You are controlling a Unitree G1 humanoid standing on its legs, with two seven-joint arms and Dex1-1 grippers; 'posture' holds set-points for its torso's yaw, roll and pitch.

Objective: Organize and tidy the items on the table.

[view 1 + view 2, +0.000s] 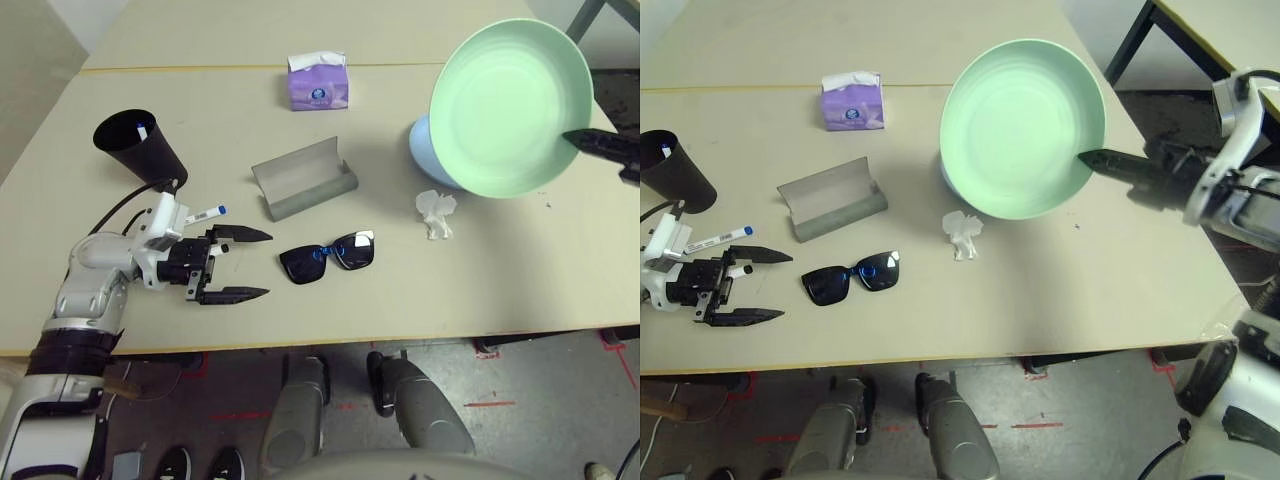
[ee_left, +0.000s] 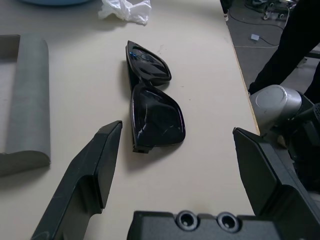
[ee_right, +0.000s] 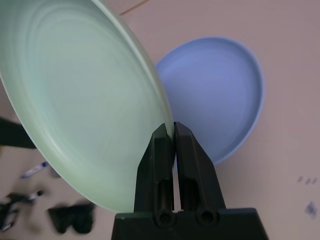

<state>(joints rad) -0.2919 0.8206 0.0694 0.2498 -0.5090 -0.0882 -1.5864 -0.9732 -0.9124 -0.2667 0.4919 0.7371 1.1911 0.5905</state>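
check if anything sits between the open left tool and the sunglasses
Nothing visible does. The left tool is open and points at the sunglasses, with only bare table between. The glasses case lies off to the side.

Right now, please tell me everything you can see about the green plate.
The green plate is round and pale mint green, smooth and matte, with faint concentric rings inside and a raised rim. It is lifted off the table and tilted, its inside facing the head camera. The right gripper is shut on its rim, pinching the edge between its two black fingers. Below it lies the blue plate, flat on the table.
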